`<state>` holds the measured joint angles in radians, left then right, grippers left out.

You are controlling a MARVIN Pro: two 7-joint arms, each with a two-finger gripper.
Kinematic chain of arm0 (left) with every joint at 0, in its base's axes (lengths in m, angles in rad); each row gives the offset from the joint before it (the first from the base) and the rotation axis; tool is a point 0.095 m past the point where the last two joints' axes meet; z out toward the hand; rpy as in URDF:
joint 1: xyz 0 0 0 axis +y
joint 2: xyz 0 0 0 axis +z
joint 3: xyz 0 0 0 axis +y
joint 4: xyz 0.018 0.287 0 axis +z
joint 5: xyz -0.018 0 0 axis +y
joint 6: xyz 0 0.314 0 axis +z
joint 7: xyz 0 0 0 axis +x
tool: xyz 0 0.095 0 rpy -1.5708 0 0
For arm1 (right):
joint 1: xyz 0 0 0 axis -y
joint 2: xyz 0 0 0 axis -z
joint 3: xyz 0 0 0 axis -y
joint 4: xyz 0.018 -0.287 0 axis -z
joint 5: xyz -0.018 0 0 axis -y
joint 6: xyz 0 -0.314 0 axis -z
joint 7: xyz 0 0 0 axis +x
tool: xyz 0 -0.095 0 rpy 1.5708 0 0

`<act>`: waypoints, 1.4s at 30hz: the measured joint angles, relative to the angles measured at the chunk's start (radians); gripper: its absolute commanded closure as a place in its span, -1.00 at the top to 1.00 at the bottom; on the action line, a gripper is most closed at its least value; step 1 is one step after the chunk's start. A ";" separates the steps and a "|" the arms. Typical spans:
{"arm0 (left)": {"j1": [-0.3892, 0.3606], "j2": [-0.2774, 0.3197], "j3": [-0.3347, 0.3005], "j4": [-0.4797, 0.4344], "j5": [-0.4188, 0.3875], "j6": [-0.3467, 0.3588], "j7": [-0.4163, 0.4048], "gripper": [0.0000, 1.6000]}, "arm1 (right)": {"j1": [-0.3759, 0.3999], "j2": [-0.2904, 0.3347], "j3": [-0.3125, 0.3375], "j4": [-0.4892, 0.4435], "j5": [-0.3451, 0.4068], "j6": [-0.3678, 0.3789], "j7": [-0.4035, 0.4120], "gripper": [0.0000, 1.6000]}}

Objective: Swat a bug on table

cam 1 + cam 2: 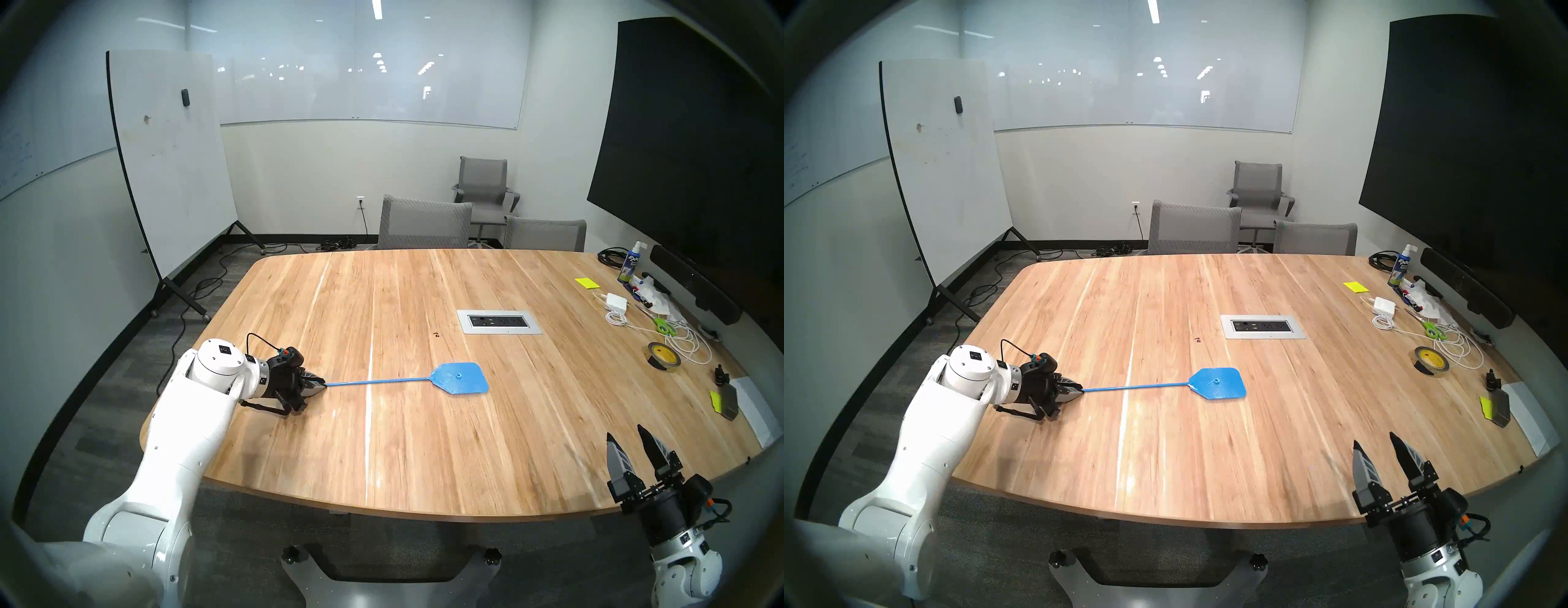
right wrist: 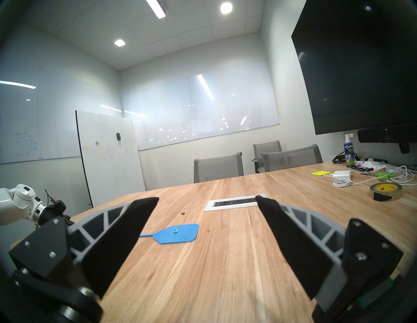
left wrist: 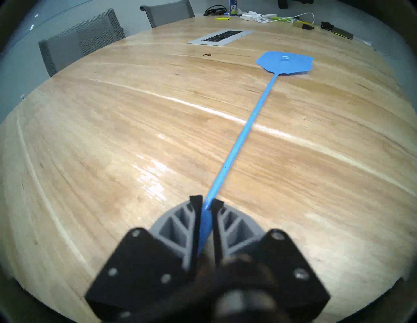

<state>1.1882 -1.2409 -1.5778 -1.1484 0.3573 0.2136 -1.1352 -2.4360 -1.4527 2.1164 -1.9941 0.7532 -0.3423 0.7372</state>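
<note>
One swatter (image 1: 460,379) handle is pinched by the left tool (image 3: 206,204); the right tool (image 1: 628,441) is held spread. Nothing is swatted yet: the bug (image 1: 435,335) sits untouched mid-surface (image 1: 382,446).

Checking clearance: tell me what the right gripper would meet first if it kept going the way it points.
Nothing close: the right gripper aims slightly upward over the table; probably the grey chairs or wall, though depth is unclear.

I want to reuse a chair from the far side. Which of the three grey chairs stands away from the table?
The armchair in the back corner by the wall. The other two, left chair and right chair, are pushed up against the table edge.
</note>
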 measured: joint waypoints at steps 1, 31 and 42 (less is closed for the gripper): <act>0.002 0.002 0.000 -0.001 0.000 -0.001 -0.001 -0.91 | 0.000 0.000 0.000 0.000 0.000 0.000 0.000 1.00; 0.099 0.044 -0.040 -0.103 -0.002 -0.091 0.000 1.00 | 0.000 0.000 0.000 0.000 0.000 0.000 0.000 1.00; 0.056 0.018 0.006 -0.068 0.036 -0.152 0.050 1.00 | 0.000 0.000 0.000 0.000 0.000 0.000 0.000 1.00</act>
<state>1.2438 -1.2232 -1.5715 -1.2163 0.3937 0.0619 -1.0856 -2.4359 -1.4529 2.1165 -1.9941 0.7532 -0.3422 0.7375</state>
